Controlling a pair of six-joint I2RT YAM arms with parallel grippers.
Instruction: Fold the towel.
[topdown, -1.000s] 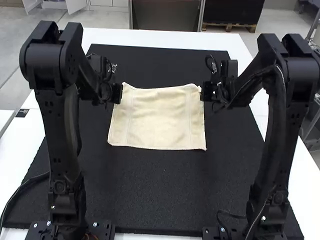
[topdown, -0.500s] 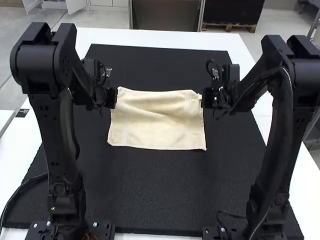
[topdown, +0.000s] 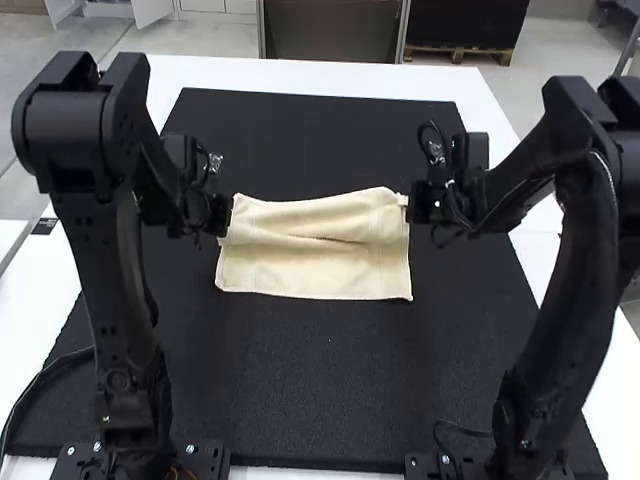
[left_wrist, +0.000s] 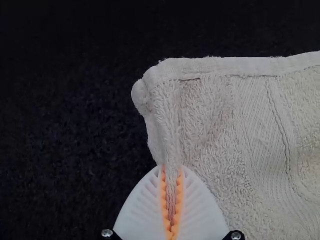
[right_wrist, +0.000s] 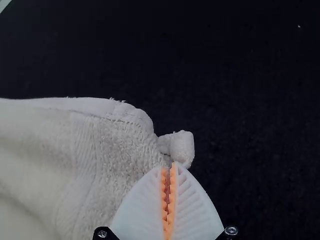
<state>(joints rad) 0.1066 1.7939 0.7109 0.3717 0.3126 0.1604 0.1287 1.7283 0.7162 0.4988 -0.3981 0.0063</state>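
Each hand (left_wrist: 171, 200) (right_wrist: 168, 200) pinches a far corner of the towel (topdown: 315, 270), likely so the edge folds evenly nearward.

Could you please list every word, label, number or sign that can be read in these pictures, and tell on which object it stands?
No text can be read.
Small dark patch with pale marks, on the white table: too small to read.
Towel and black mat: no text that I can make out.

Black arms (topdown: 108, 290) — looping cables (topdown: 421, 130), silver screws (left_wrist: 106, 233) — white ribbed fingers (left_wrist: 142, 212), orange pads (left_wrist: 164, 200).
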